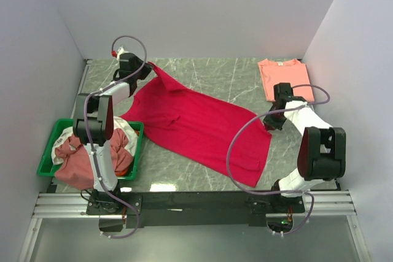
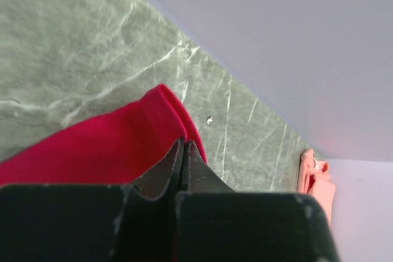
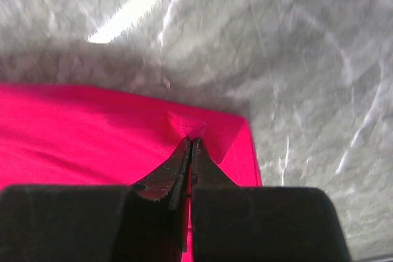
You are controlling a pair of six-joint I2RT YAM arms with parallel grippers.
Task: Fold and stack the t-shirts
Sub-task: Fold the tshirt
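Left fingers (image 2: 184,146): clenched on a raised fold at the far edge of the crimson t-shirt (image 1: 196,124).
Right fingers (image 3: 191,142): pinched tight on a small pucker near that shirt's corner.
Crimson t-shirt: spread diagonally on the worktop (image 1: 221,78), spanning between both sets of fingers.
Salmon-pink t-shirt (image 1: 284,78): folded flat, just beyond the right fingers.
Green tray (image 1: 49,150): nearward of the left fingers, heaped with crumpled t-shirts (image 1: 73,161).

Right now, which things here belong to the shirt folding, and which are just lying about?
Job: red t-shirt, pinched by left claw and right claw; folded salmon t-shirt; heap of crumpled t-shirts.
Just there: green tray; table.
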